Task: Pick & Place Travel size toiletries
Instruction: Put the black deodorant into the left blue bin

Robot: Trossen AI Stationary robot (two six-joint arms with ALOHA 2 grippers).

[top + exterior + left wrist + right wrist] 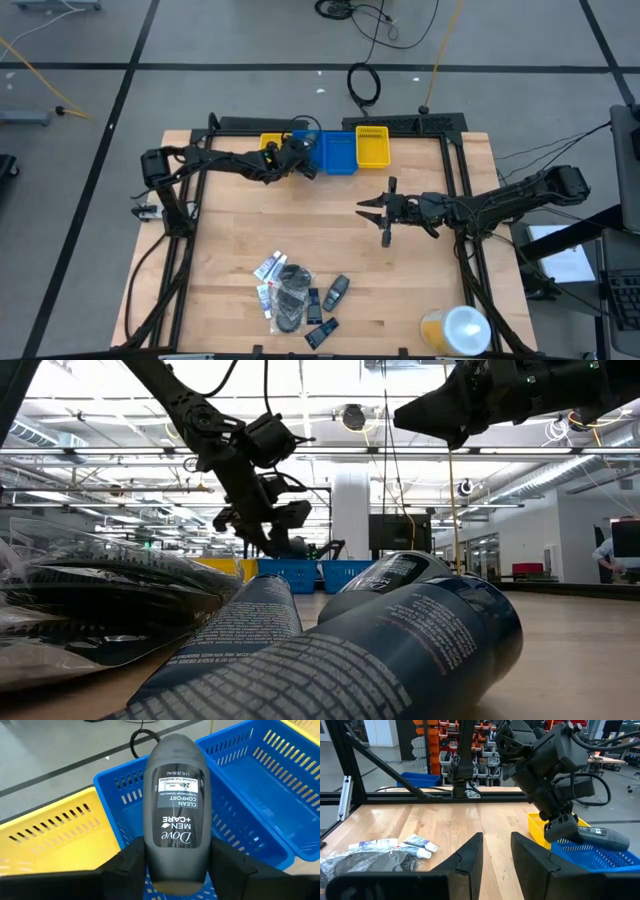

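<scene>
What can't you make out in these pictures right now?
- Blue bin contents: in the left wrist view the Dove deodorant bottle in the left pincer covers most of the floor.
- Toiletry pile: labels too small in the high view; in the low view, too close and cut off by the edges.
- Right pincer: empty, but its fingertips blur in the high view.

You see four bins (340, 150) side by side at the table's (230, 230) far edge, the toiletries pile (300, 295) near the front edge, and a lidded container (455, 330) at the front right corner.
</scene>
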